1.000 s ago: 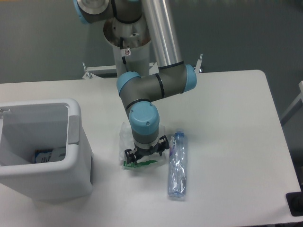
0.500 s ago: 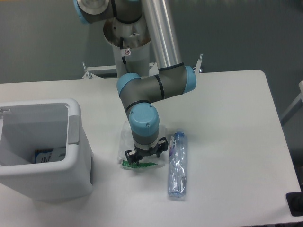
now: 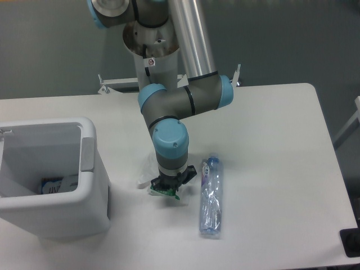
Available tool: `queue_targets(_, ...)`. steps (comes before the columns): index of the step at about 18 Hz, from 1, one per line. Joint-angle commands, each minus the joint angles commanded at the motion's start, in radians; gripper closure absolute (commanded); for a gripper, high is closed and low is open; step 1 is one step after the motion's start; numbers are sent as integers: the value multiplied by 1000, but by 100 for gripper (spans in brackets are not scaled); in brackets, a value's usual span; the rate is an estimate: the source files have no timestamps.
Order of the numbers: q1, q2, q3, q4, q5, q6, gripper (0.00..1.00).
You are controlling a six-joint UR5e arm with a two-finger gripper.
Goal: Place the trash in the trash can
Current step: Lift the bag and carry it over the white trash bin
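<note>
While the arm points straight down over the middle of the tabletop, its gripper sits right on the wrapper. The wrapper is thin, crinkly and see-through white, with a green strip along its lower edge. The green strip pokes out just under the black fingers, and the pale part sticks out to the left of them. The jaws look pulled in close around the wrapper, pinching it. Just to the right lies the bottle, clear and squashed, with its bluish cap end toward the back edge of the tabletop. It is near the gripper but not touching it. The trash can is white and big and stands at the left edge, with some bits already inside
</note>
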Motion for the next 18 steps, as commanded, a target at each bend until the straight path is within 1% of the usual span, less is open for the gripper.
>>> queue_targets(2, 5, 71, 8, 2, -2, 6, 100)
queue_targets(3, 6, 101, 32, 2, -8, 9, 100)
queue_targets(4, 21, 156, 79, 2, -37, 18, 100)
queue_targets(5, 26, 180, 124, 3, -72, 21, 100)
queue_targets(6, 34, 195, 174, 3, -110, 20, 100)
queue_targets(7, 47, 212, 246, 2, -171, 9, 100)
queue_targets(9, 54, 227, 328, 2, -207, 8, 100)
queue_targets(10, 60, 236, 356, 2, -216, 3, 100)
queue_targets(14, 61, 295, 416, 14, -229, -29, 100)
queue_targets(16, 48, 333, 437, 23, -233, -75, 100)
queue_targets(17, 37, 336, 460, 31, -236, -96, 100)
queue_targets(18, -3, 341, 454, 29, -253, -125, 100)
